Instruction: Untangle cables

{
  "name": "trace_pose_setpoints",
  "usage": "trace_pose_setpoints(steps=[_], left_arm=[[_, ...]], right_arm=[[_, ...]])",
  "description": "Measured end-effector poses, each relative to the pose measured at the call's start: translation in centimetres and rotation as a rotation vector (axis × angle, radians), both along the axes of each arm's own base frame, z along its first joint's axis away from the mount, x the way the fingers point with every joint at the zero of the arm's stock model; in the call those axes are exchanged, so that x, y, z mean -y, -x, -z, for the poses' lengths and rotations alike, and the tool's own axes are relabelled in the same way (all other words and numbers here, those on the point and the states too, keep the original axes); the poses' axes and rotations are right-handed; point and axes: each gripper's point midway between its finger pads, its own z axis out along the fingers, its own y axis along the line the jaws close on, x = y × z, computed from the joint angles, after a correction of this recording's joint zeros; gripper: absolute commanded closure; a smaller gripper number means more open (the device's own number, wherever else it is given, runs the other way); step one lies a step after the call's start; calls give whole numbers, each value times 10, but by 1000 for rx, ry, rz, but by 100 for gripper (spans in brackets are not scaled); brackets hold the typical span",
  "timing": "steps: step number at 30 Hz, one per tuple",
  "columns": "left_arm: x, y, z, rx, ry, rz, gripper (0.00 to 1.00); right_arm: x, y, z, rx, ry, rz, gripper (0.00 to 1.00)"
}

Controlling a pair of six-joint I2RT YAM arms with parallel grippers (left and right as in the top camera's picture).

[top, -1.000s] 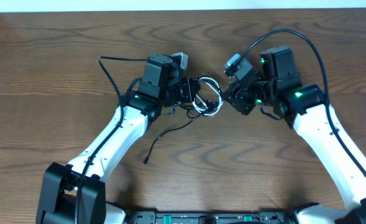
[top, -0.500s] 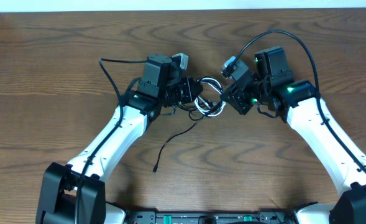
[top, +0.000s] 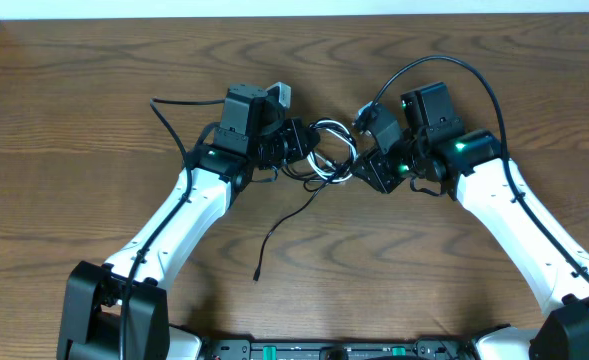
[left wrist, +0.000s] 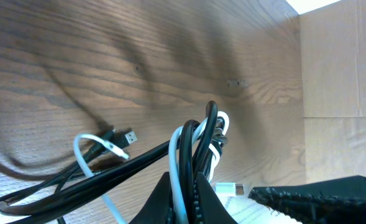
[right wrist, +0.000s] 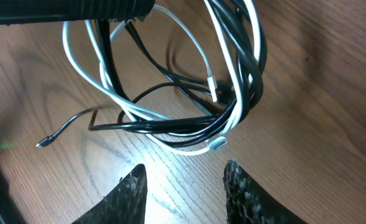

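The cables (top: 330, 152) form a knot of black and white loops between my two grippers at mid-table. My left gripper (top: 296, 147) is shut on the knot; in the left wrist view its jaws (left wrist: 187, 200) pinch a white strand and black strands together. The black cable (left wrist: 205, 133) and white cable (left wrist: 82, 153) loop outward, with a small plug (left wrist: 127, 136) hanging above the wood. My right gripper (top: 360, 166) is open just right of the knot. Its fingertips (right wrist: 133, 182) stand apart with bare wood between them (right wrist: 184, 178); the black loops (right wrist: 245, 70) and white plug end (right wrist: 218, 144) lie just beyond.
A loose black tail (top: 277, 228) trails from the knot toward the front of the wooden table (top: 74, 200). Thicker black arm wires (top: 464, 66) arch over the right arm and beside the left arm (top: 174, 118). A pale wall (left wrist: 338, 56) borders the far edge.
My right gripper has moved down a little. The left gripper with the knot has stayed about where it was, and the black tail has slid right and forward.
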Motion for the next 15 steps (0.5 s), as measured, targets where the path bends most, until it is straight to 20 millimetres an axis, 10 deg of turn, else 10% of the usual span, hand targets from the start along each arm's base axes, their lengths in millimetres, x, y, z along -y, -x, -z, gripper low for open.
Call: trace_pose_setpoints(steps=[7, 15], left_arm=[[3, 3, -2, -21, 27, 10, 93], [4, 4, -2, -23, 32, 15, 93]], right_arm=[[-2, -11, 15, -26, 2, 38, 69], [-4, -15, 22, -54, -3, 75, 99]])
